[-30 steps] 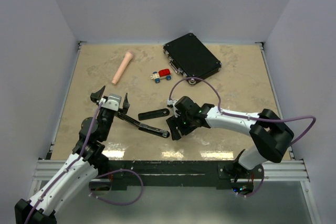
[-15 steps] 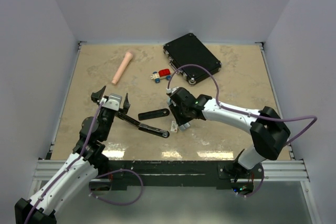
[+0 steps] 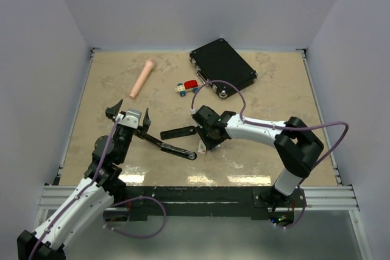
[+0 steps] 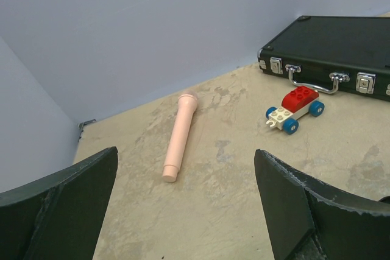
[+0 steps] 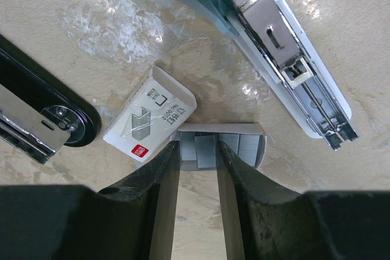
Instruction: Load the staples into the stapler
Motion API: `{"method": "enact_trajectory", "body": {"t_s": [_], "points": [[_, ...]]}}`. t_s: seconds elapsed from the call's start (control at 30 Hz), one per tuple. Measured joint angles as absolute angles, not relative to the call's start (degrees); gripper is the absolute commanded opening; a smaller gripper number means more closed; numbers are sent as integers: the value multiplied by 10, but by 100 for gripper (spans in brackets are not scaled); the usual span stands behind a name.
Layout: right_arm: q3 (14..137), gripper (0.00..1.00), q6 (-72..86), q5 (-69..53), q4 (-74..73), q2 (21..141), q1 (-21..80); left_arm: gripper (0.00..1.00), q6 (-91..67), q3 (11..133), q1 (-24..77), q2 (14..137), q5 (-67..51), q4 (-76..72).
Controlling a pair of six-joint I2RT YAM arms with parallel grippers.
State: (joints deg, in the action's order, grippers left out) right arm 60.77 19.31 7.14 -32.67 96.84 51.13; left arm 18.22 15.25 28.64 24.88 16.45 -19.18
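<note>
The black stapler (image 3: 173,147) lies swung open on the table, left of my right gripper (image 3: 205,138). In the right wrist view the metal magazine rail (image 5: 286,59) of a second, grey-blue stapler runs across the upper right and the black stapler's arm (image 5: 42,120) is at the left. The staples (image 5: 206,150) are grey strips lying in a small white tray (image 5: 256,131) beside the printed white box (image 5: 149,114). My right gripper (image 5: 198,145) is over the tray, its fingers still part open at the strips. My left gripper (image 3: 129,115) hovers wide open left of the stapler, holding nothing (image 4: 186,156).
A pink cylinder (image 3: 142,78) lies at the far left, also visible in the left wrist view (image 4: 180,135). A toy brick car (image 3: 187,87) and a black case (image 3: 222,65) sit at the back. Walls enclose the table on three sides.
My right gripper has swung slightly left and farther over the staple tray, and its jaws have narrowed round the strips. The left arm has not moved.
</note>
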Motion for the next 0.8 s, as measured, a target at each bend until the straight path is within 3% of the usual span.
{"method": "enact_trajectory", "body": {"t_s": [0.5,0.8], "points": [[616,32,190,86,-343,983,526,98,182,152,286,249,163,-192],[617,26,182,92,-355,983,529,98,182,152,286,249,162,-192]]}}
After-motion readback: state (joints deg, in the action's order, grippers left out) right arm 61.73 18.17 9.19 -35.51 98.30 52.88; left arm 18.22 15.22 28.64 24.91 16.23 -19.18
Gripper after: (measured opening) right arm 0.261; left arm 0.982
